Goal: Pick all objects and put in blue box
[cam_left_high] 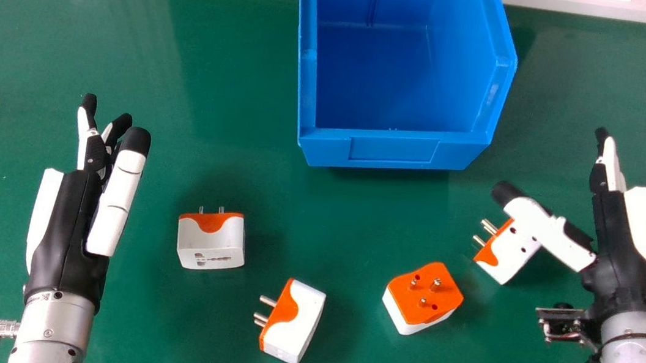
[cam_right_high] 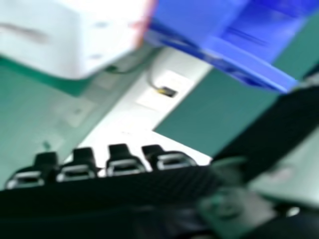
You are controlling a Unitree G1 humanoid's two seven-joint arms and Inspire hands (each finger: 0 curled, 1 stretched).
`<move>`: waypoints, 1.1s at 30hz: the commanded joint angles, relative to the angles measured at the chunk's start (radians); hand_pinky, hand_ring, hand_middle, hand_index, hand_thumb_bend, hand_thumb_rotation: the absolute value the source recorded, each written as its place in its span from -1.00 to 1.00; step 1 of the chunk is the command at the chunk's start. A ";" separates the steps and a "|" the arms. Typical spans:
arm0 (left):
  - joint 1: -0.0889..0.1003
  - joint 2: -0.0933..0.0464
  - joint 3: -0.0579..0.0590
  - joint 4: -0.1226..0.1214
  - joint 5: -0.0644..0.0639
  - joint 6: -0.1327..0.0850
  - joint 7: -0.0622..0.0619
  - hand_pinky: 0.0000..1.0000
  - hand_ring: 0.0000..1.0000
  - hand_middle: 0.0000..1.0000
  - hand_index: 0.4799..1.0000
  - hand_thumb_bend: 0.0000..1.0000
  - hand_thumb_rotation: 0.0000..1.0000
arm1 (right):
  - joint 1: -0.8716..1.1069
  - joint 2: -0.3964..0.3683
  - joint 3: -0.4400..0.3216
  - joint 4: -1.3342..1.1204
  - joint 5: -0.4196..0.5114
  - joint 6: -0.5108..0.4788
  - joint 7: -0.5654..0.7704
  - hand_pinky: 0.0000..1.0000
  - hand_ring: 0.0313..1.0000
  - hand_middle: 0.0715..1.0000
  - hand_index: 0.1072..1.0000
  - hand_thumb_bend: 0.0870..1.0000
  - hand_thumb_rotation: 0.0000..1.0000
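4 adapters (cam_left_high: 417, 293) lie outside the box (cam_left_high: 395, 149), seemingly untouched.

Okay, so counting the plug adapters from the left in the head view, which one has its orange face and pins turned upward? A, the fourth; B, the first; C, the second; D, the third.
D: the third adapter shows its orange face with the pins standing up from it, while the first, second and fourth have their pins pointing out along the table.

Left hand (cam_left_high: 70, 230) and right hand (cam_left_high: 627, 262) have fingers extended, right thumb spread inward
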 commanded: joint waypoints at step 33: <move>0.048 -0.003 0.004 -0.076 -0.017 0.000 -0.006 0.80 0.90 0.94 1.00 0.45 1.00 | -0.028 -0.075 0.174 0.185 -0.199 0.051 -0.130 0.86 1.00 1.00 1.00 0.58 0.41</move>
